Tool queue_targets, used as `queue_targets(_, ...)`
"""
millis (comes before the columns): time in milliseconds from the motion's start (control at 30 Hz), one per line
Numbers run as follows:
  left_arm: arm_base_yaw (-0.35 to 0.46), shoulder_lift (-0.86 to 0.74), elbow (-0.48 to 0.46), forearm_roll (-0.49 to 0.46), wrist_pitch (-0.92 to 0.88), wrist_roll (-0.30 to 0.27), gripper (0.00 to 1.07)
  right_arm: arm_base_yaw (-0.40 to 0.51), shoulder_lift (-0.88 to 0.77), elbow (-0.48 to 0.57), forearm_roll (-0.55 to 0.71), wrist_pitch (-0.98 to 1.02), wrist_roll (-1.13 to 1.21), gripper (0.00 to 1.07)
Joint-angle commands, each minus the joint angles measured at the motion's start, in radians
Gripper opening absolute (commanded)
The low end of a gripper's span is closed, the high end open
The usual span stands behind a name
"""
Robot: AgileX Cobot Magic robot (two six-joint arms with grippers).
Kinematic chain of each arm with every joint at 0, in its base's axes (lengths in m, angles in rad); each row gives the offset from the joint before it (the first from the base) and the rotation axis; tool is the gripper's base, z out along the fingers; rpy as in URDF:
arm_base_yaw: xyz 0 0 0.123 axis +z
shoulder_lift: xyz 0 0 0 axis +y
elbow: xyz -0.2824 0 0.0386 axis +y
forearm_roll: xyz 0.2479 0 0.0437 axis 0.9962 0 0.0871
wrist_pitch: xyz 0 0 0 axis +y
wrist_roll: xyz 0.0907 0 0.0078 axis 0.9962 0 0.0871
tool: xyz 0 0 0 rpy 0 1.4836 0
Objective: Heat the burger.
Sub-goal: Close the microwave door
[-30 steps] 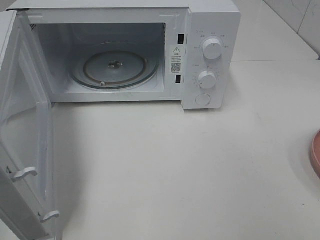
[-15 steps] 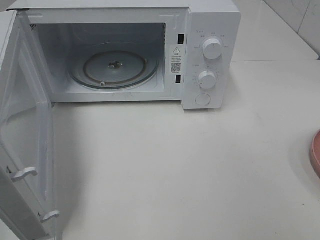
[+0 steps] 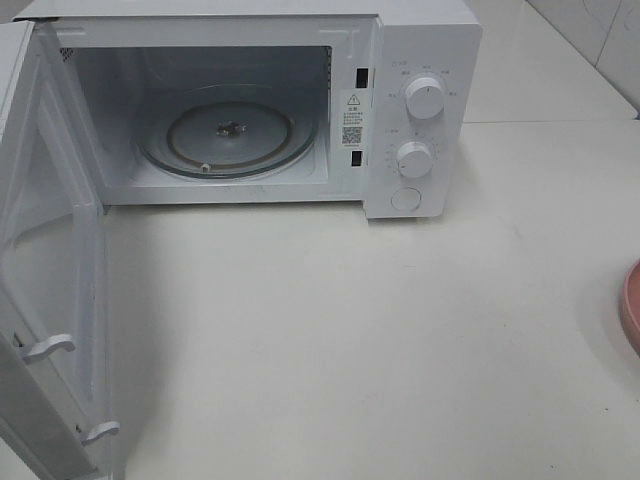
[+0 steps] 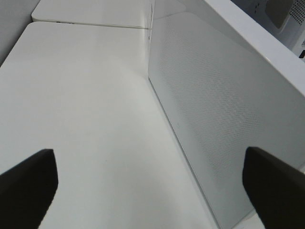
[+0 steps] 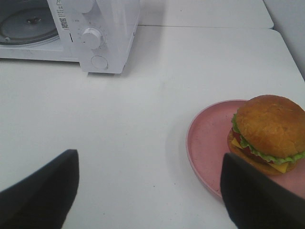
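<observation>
No visible change over the last second. Microwave (image 3: 240, 110) door (image 3: 50, 260) open, turntable (image 3: 228, 132) bare. Our right gripper (image 5: 147, 191) is spread, gripping nothing; burger (image 5: 268, 132) sits on the pink plate (image 5: 209, 138), just ahead of its right finger. Left gripper (image 4: 147, 183) spread beside the door. Pickup not started.

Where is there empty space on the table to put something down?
The biggest bare patch is the table in front of the microwave, between its open door and the pink plate. The glass tray inside is bare too. Crowded: the plate's far side, under the burger.
</observation>
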Motion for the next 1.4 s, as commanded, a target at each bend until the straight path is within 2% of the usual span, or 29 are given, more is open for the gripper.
queue_targets(33,0.003,-0.019,0.003,0.000,-0.010,-0.002,0.98,-0.007,-0.024,0.000,0.003,-0.005,0.001,0.76)
queue_targets(867,0.003,-0.005,-0.013,0.017,-0.032,-0.003,0.96,-0.007,-0.024,0.000,0.003,-0.005,0.001,0.76)
queue_targets(933,0.003,0.034,-0.019,0.019,-0.051,-0.006,0.87,-0.007,-0.024,0.000,0.003,-0.005,0.001,0.76)
queue_targets(967,0.003,0.034,-0.019,0.019,-0.051,-0.006,0.87,-0.007,-0.024,0.000,0.003,-0.005,0.001,0.76)
queue_targets(1000,0.003,0.069,-0.022,0.018,-0.060,-0.006,0.76,-0.007,-0.024,0.000,0.003,-0.005,0.000,0.76)
queue_targets(1033,0.003,0.089,-0.023,0.018,-0.067,-0.006,0.70,-0.007,-0.024,0.000,0.003,-0.005,0.000,0.76)
queue_targets(1067,0.003,0.089,-0.023,0.018,-0.067,-0.006,0.70,-0.007,-0.024,0.000,0.003,-0.005,0.000,0.76)
queue_targets(1100,0.003,0.130,-0.024,0.018,-0.085,-0.006,0.58,-0.007,-0.024,0.000,0.003,-0.005,0.000,0.76)
queue_targets(1133,0.003,0.149,-0.024,0.018,-0.102,-0.006,0.52,-0.007,-0.024,0.000,0.003,-0.005,0.000,0.76)
queue_targets(1167,0.003,0.149,-0.024,0.018,-0.102,-0.006,0.52,-0.007,-0.024,0.000,0.003,-0.005,0.000,0.76)
queue_targets(1233,0.003,0.218,-0.023,0.021,-0.192,-0.005,0.26,-0.007,-0.024,0.000,0.003,-0.005,0.000,0.76)
queue_targets(1267,0.003,0.218,-0.023,0.021,-0.192,-0.005,0.26,-0.007,-0.024,0.000,0.003,-0.005,0.000,0.76)
queue_targets(1300,0.003,0.239,-0.023,0.023,-0.220,-0.005,0.18,-0.007,-0.024,0.000,0.003,-0.005,0.000,0.76)
queue_targets(1333,0.003,0.239,-0.023,0.023,-0.220,-0.005,0.18,-0.007,-0.024,0.000,0.003,-0.005,0.000,0.76)
queue_targets(1367,0.003,0.283,-0.023,0.030,-0.260,-0.005,0.03,-0.007,-0.024,0.000,0.003,-0.005,0.000,0.76)
queue_targets(1400,0.003,0.301,-0.023,0.039,-0.274,-0.005,0.00,-0.007,-0.024,0.000,0.003,-0.005,0.000,0.76)
